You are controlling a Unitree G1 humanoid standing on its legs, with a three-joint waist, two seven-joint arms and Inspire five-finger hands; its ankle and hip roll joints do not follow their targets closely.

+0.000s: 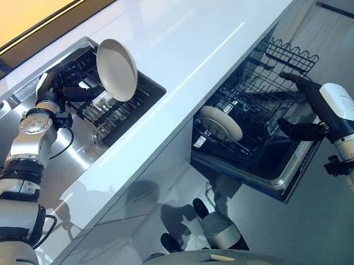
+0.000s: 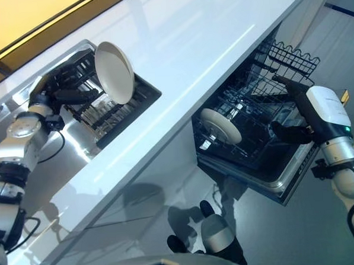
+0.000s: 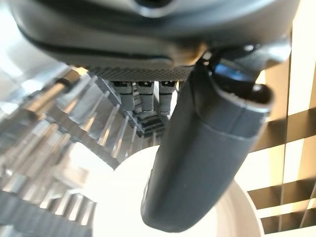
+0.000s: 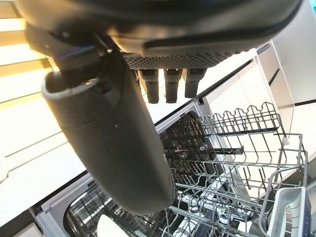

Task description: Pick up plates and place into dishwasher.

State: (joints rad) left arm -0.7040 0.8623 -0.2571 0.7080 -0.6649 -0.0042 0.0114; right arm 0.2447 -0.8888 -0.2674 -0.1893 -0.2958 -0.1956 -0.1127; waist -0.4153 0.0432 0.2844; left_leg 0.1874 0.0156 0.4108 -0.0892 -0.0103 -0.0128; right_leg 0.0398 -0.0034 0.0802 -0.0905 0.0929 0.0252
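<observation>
The left hand (image 1: 65,94) reaches, open, beside a white plate (image 1: 117,70) standing in the dish rack (image 1: 131,105) in the sink. Another plate (image 1: 220,122) stands in the dishwasher's lower rack (image 1: 249,142) (door open), and the right hand (image 1: 303,111) hovers beside it with fingers straight, holding nothing

The left hand (image 1: 74,93) has its fingertips hidden behind the plate in the sink; the racked plate (image 1: 220,122) is partly masked by dishwasher rack (image 1: 270,104) wires; the sink (image 1: 21,111) runs past the edge.
</observation>
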